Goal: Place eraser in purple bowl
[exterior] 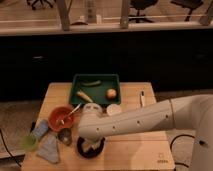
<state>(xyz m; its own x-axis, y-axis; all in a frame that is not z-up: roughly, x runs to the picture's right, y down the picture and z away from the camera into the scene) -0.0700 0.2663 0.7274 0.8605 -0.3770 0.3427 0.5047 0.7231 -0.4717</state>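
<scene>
Dark purple bowl (81,151), front of wooden bench (135,147); my end effector (90,143) sits directly over it. Apart or together: I cannot tell.

Pale matt wood: table (145,150), lower half of frame. Smooth green plastic: tray (75,90), centre. Glossy finish: orange bowl (52,114), left. Dark with a faint sheen: purple bowl (80,150), lower centre. Soft matt fabric: cloth (49,149), lower left. Smooth white casing: arm (145,120); its pale gripper (91,145) is at the purple bowl.
</scene>
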